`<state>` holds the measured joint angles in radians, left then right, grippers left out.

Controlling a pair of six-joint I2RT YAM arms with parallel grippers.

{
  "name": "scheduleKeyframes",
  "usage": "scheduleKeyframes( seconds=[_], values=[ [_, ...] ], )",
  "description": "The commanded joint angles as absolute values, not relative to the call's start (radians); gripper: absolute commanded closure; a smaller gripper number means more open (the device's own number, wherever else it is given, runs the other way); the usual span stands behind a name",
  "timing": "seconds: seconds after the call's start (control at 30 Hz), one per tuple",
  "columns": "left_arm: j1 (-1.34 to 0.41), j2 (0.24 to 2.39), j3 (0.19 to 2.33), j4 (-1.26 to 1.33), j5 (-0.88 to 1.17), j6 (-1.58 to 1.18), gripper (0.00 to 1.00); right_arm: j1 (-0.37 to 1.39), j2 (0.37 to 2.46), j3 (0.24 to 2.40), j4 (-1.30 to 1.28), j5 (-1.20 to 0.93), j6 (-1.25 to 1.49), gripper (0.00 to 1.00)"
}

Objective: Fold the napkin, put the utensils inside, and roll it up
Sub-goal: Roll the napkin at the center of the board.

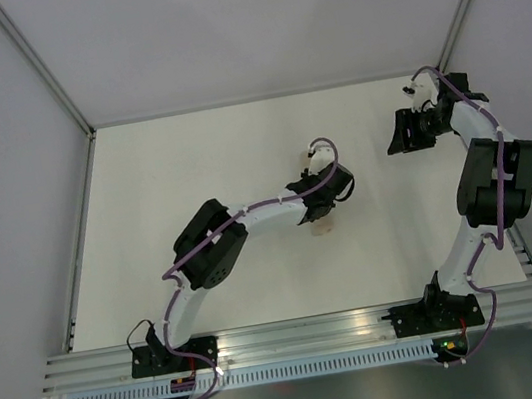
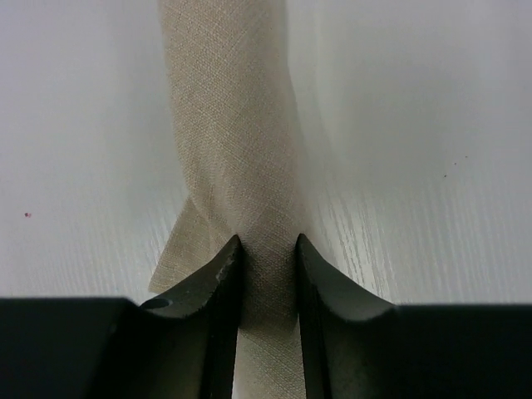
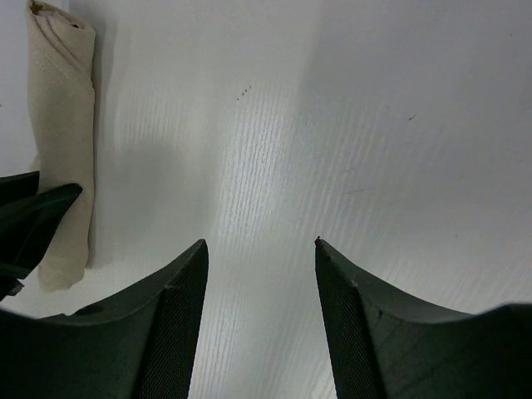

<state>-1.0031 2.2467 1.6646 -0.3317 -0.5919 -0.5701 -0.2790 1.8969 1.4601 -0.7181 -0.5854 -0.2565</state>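
Observation:
The napkin is a tan-beige cloth rolled into a narrow tube lying on the white table. My left gripper is shut on the napkin roll, its fingers pinching the middle part. In the top view the left gripper covers most of the roll near the table's middle. The roll also shows at the left of the right wrist view. My right gripper is open and empty above bare table, at the far right in the top view. No utensils show; whether they are inside the roll cannot be told.
The white table is bounded by grey walls and a metal rail at the near edge. The left gripper's fingers intrude at the left edge of the right wrist view.

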Motion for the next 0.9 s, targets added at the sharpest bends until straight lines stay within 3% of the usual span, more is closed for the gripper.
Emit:
scheduleKeyframes(
  seconds=[0.0,0.53,0.87],
  values=[
    [-0.973,2.183,1.524,-0.217,-0.401,-0.682,0.70,-0.284,1.850,1.456,-0.730,-0.638,-0.296,0.40],
    [-0.856,2.052,1.172,0.211,-0.085,-0.943,0.73,-0.158,1.868,1.443,-0.759,-0.862,-0.353,0.36],
    [-0.798,2.043,1.026,0.402,0.104,-1.038,0.83,-0.018,1.968,1.456,-0.595,-0.908,-0.186,0.32]
  ],
)
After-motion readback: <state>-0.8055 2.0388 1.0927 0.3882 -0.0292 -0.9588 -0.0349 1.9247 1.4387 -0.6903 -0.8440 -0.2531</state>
